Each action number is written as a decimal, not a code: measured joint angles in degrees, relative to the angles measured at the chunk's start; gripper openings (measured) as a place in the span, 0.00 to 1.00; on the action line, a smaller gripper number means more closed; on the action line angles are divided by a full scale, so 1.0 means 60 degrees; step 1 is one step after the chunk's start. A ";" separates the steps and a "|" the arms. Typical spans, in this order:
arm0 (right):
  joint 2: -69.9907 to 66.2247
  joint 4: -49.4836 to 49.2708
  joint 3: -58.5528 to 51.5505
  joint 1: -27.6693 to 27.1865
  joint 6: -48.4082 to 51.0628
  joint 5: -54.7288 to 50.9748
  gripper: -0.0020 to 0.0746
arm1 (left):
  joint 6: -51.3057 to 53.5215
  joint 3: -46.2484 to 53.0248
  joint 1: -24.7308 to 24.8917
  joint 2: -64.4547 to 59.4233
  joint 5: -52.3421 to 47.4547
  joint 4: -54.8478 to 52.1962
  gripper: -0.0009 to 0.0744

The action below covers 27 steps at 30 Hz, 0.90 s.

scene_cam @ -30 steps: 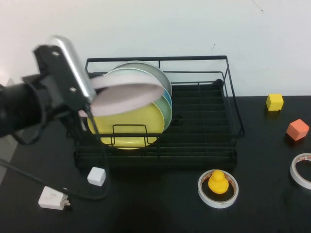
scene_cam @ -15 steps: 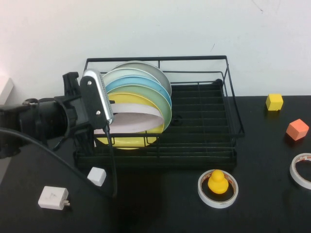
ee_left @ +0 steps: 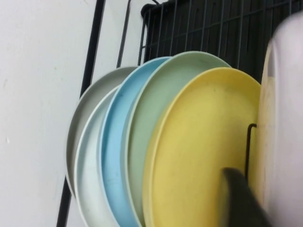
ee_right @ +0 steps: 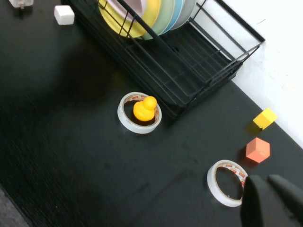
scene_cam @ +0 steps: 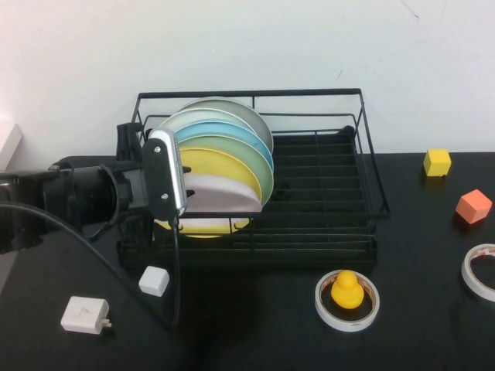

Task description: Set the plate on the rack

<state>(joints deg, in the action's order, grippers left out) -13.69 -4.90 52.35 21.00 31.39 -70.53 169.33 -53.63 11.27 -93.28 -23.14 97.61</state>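
Note:
The black wire rack (scene_cam: 363,154) stands at the back middle of the table with several plates upright in its left end. My left gripper (scene_cam: 179,197) is letting go of the pale pink plate (scene_cam: 220,193) at that end, low down, just in front of the yellow plate (scene_cam: 224,164). In the left wrist view one dark finger (ee_left: 239,196) lies between the yellow plate (ee_left: 203,142) and the pink plate (ee_left: 284,123); the other finger is hidden. My right gripper (ee_right: 264,182) is shut and empty, above a tape ring (ee_right: 227,183) at the right.
A yellow duck (scene_cam: 347,289) sits inside a tape ring in front of the rack. A yellow cube (scene_cam: 437,162), an orange cube (scene_cam: 473,205) and another tape ring (scene_cam: 479,270) lie at the right. A white charger (scene_cam: 85,314) and a white block (scene_cam: 154,280) lie front left.
My left gripper has brought the pink plate down from above the rack's left end into the rack, and the plate now stands lower in front of the yellow plate.

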 joint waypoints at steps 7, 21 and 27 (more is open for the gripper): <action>0.0000 -0.0074 0.0000 0.0000 -0.0081 0.0000 0.03 | -0.0410 -0.0039 0.0000 0.0000 -0.0037 0.0000 0.66; 0.0000 -0.0086 0.0000 0.0000 -0.0256 0.0545 0.03 | -0.4702 -0.0043 0.0000 0.2414 0.0318 0.0000 0.08; 0.0000 -0.0086 -0.0883 0.0000 -0.0274 0.3196 0.03 | -1.0344 -0.0043 0.0000 0.4210 0.0418 0.0000 0.02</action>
<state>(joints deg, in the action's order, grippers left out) -13.69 -5.41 47.05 21.00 29.74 -51.35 107.26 -53.89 11.27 -68.02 -20.63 97.61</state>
